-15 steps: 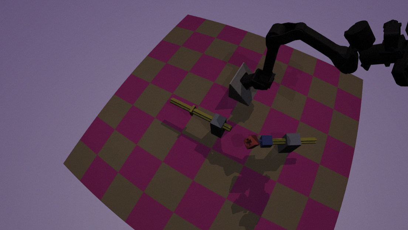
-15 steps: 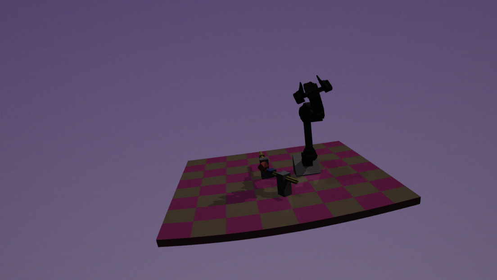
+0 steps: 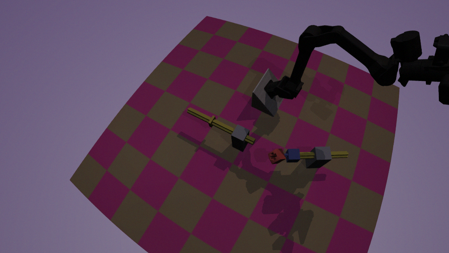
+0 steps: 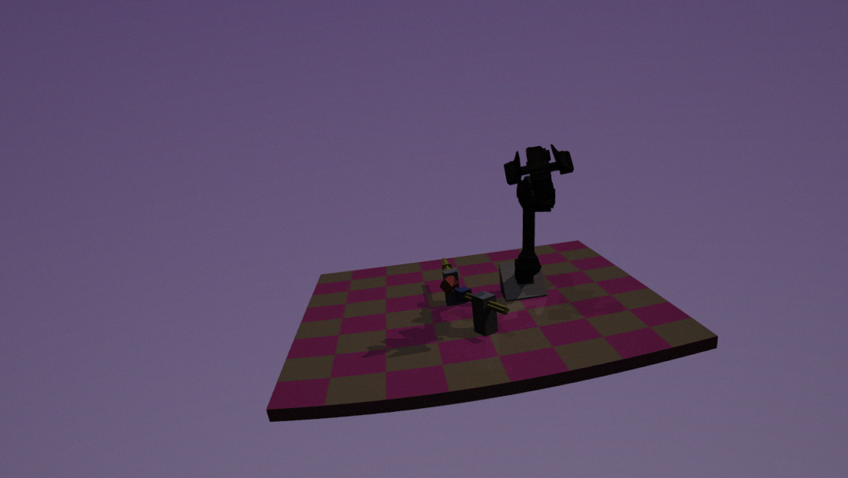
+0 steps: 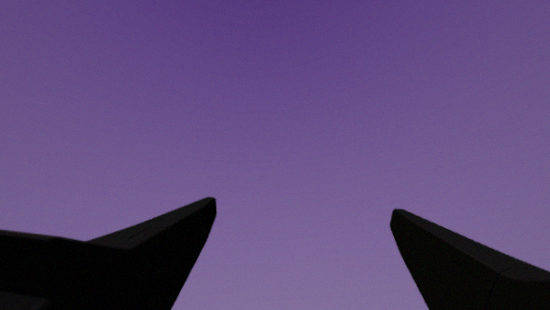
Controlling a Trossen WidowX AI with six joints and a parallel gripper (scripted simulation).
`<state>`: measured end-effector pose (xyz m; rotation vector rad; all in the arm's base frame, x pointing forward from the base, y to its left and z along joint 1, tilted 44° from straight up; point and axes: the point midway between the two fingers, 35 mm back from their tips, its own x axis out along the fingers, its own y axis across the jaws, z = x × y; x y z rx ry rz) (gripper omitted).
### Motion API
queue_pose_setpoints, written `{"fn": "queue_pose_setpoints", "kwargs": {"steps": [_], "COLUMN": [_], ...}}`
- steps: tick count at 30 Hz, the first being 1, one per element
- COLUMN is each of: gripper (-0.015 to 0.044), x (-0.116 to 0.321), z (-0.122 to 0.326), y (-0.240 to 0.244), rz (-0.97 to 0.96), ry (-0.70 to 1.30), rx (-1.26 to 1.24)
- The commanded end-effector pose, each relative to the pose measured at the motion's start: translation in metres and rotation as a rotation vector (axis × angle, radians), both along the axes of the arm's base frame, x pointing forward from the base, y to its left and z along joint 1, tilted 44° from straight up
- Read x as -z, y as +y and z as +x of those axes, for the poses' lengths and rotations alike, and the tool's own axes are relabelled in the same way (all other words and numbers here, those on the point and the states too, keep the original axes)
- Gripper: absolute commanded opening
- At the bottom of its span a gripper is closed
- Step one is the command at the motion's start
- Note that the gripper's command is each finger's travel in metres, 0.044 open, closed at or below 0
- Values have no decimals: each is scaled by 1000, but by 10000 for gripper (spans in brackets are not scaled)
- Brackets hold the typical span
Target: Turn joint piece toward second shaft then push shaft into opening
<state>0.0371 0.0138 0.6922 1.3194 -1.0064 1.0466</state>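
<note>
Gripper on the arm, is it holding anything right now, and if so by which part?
Nothing is held; the gripper is open, its fingers apart.

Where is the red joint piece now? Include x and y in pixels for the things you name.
In the top view, the red joint piece (image 3: 277,156) (image 4: 449,284) sits right of centre, just left of the blue block (image 3: 293,155) (image 4: 462,291).

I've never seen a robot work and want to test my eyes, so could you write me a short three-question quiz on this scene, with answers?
1. True or false: the black two-fingered gripper is open.
2. Which piece sits directly between the red angular joint piece and the nearer grey block, besides some yellow shaft: (a) a blue cube-like piece, (b) a green ring, (c) a white ball?
3. Fill in: the mat's checks are brown and ____.

Key: 1 true; 2 a; 3 pink.
</note>
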Motion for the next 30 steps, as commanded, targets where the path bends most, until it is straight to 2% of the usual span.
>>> {"fn": "queue_pose_setpoints", "kwargs": {"steps": [1, 10, 19, 30], "gripper": [440, 440, 440, 440], "x": [0, 7, 29, 65], "z": [1, 17, 53, 112], "y": [35, 102, 163, 202], "rz": [-125, -374, -643, -921], "ry": [-24, -57, -65, -32], "rx": [91, 268, 420, 598]}}
